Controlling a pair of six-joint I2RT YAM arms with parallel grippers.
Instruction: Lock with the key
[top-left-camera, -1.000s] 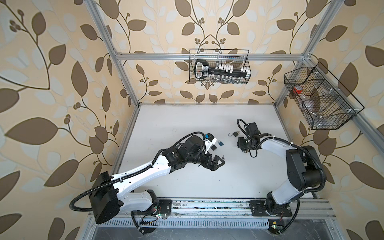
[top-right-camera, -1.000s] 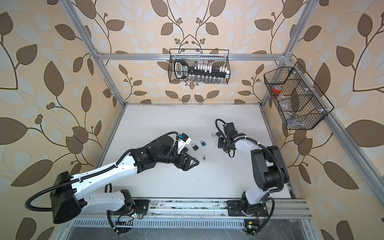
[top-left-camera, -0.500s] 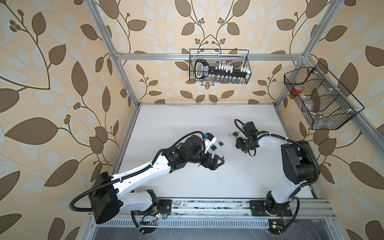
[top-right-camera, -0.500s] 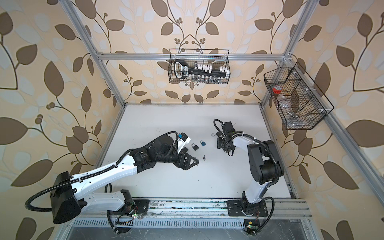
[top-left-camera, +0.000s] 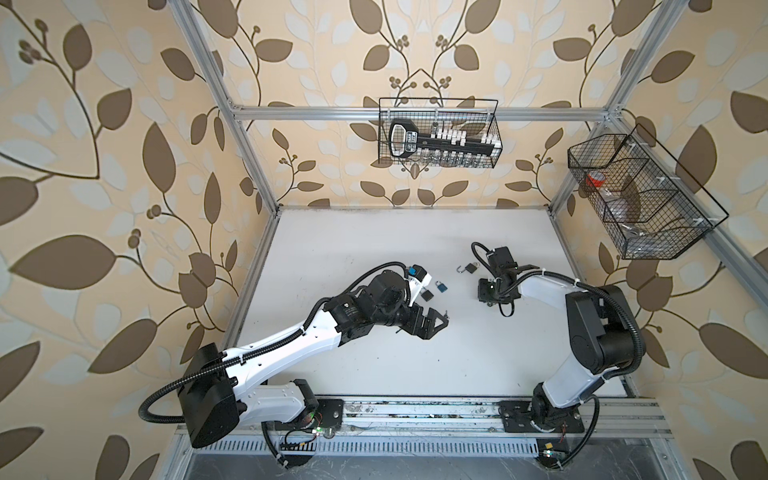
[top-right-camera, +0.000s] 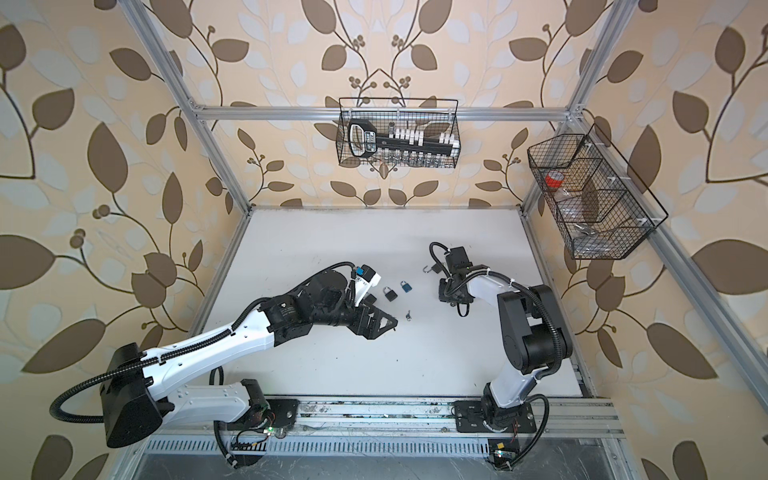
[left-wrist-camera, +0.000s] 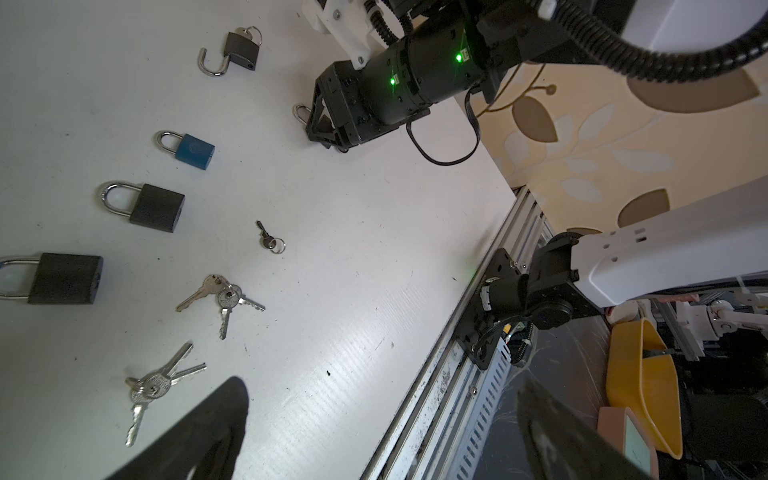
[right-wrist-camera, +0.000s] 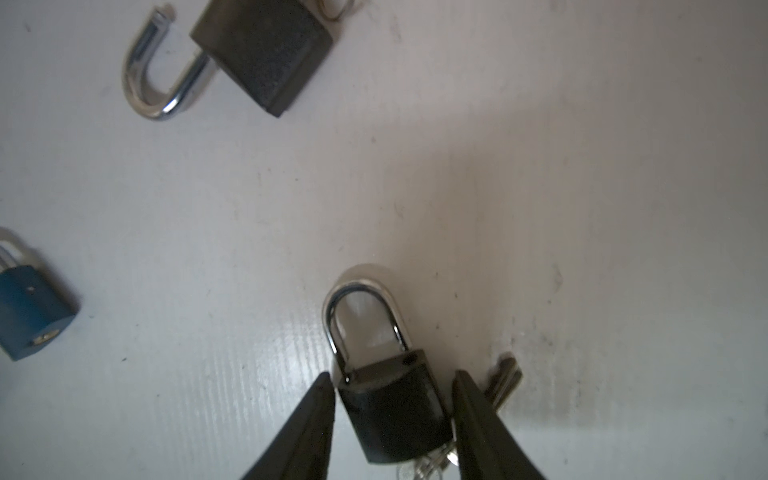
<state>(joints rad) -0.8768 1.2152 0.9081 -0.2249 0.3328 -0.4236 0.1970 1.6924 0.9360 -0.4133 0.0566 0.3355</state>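
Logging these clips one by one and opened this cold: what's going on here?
The right hand is low over the table, its fingers either side of a small black padlock with keys at its base. It is closing but not gripping yet. The left hand hovers wide open and empty near loose key bunches. Another black padlock lies nearby with its shackle open.

A robotics lab test cell: an aluminium frame (top-left-camera: 311, 113) with leaf wallpaper (top-left-camera: 104, 166) encloses a white surface (top-left-camera: 374, 232). Left arm (top-left-camera: 282, 349) and right arm (top-left-camera: 544, 286) mount on a rail (top-left-camera: 415, 409) at 6 o'clock. Wire baskets hang at 12 o'clock (top-left-camera: 457, 162) and 2 o'clock (top-left-camera: 648, 245).
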